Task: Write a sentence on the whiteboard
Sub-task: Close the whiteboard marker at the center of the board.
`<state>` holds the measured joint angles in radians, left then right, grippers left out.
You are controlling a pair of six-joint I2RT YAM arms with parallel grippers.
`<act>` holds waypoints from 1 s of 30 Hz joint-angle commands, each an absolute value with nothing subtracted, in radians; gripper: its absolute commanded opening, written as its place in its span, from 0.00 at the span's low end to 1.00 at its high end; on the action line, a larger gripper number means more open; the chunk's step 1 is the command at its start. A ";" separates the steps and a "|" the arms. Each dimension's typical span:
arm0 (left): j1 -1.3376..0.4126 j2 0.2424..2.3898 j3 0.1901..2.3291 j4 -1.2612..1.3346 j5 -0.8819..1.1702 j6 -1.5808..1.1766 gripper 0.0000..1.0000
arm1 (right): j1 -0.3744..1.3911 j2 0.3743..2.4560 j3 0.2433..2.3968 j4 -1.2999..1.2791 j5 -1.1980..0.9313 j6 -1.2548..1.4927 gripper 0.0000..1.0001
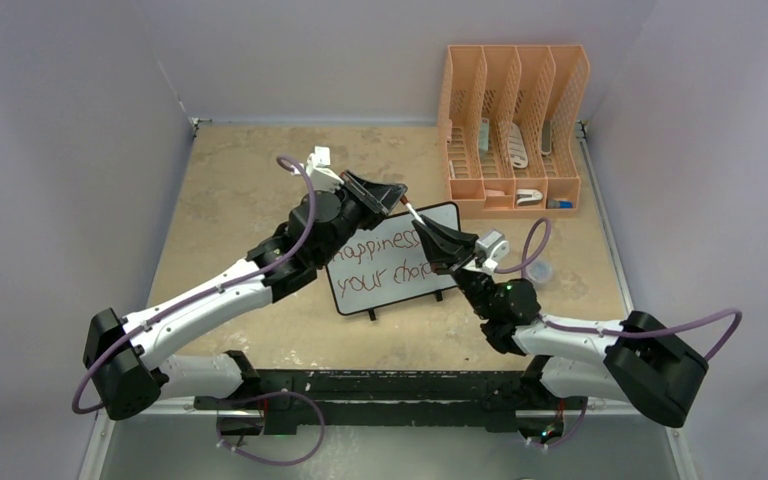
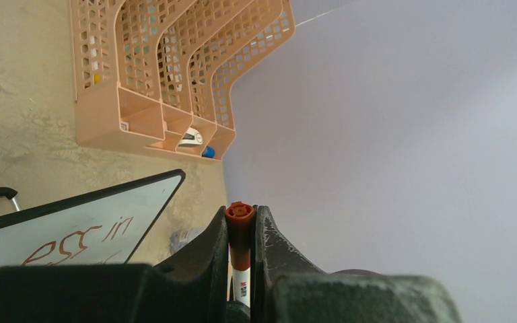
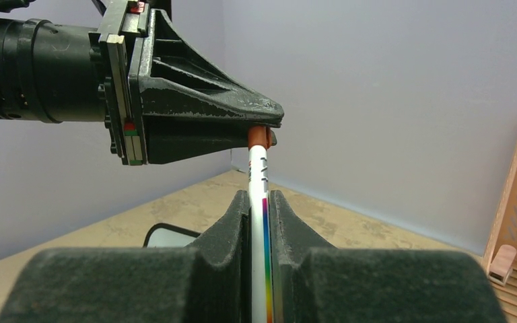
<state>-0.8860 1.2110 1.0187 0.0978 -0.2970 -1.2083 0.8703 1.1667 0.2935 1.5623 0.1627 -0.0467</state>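
The whiteboard (image 1: pixel 385 268) stands tilted on its black feet mid-table, also in the left wrist view (image 2: pixel 74 225). The sentence (image 1: pixel 380 255) is in dark red-brown lettering; "happiness" and "your cho" show, and the rest is hidden behind the right arm. A white marker (image 1: pixel 415 216) with a rainbow stripe (image 3: pixel 260 202) spans between both grippers above the board's upper right corner. My left gripper (image 2: pixel 241 210) is shut on its red-brown cap (image 2: pixel 239 219). My right gripper (image 3: pixel 260 196) is shut on the marker's white barrel.
A peach mesh file organizer (image 1: pixel 512 130) with small items in its slots stands at the back right, also in the left wrist view (image 2: pixel 168 67). A small clear round object (image 1: pixel 543 272) lies right of the board. Grey walls enclose the table.
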 commanded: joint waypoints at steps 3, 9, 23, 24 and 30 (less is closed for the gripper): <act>-0.989 1.210 0.995 0.010 -0.124 -1.165 0.00 | 0.855 1.143 0.385 1.681 0.218 -0.095 0.00; -1.008 1.211 0.976 0.017 -0.066 -1.157 0.00 | 0.856 1.137 0.403 1.665 0.242 -0.096 0.00; -1.035 1.182 0.933 -0.021 -0.024 -1.162 0.00 | 0.854 1.145 0.413 1.689 0.295 -0.115 0.00; -1.035 1.175 0.936 -0.028 -0.037 -1.157 0.00 | 0.854 1.143 0.412 1.685 0.295 -0.114 0.00; -1.036 1.152 0.919 -0.022 -0.052 -1.162 0.00 | 0.854 1.148 0.407 1.674 0.299 -0.092 0.00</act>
